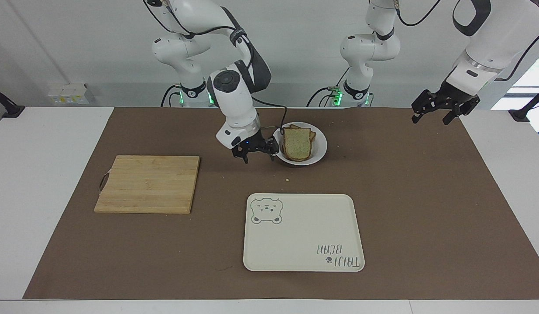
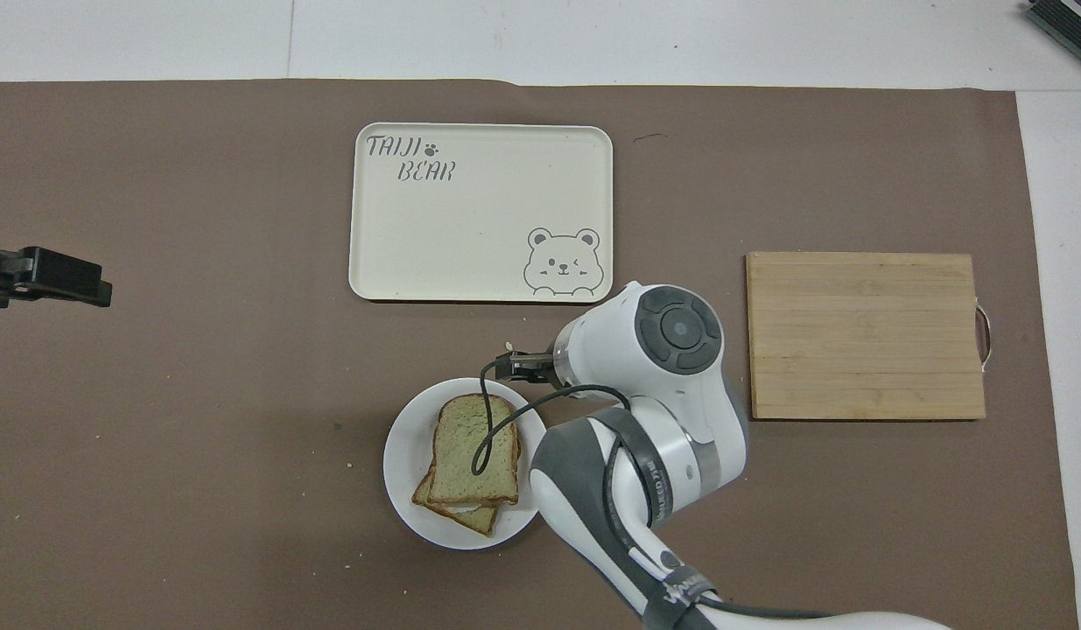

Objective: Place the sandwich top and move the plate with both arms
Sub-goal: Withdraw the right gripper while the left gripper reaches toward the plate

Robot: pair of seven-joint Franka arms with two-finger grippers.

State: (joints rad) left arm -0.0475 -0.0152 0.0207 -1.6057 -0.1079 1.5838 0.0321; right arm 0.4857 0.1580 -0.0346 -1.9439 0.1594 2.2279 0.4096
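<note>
The sandwich top [image 1: 297, 144], a pale slice with a brown crust, lies flat on another slice on the small round white plate [image 1: 320, 150], near the robots at the middle of the mat. In the overhead view the slice [image 2: 474, 442] covers most of the stack on the plate [image 2: 407, 455]. My right gripper [image 1: 258, 155] is open and empty, low over the mat beside the plate toward the right arm's end; it also shows in the overhead view [image 2: 518, 366]. My left gripper [image 1: 444, 111] is open and empty, raised over the left arm's end of the mat [image 2: 45, 276].
A cream rectangular tray with a bear print [image 1: 302, 231] lies farther from the robots than the plate. A wooden cutting board [image 1: 149, 183] lies toward the right arm's end. A crumb [image 1: 287, 179] sits between the plate and the tray.
</note>
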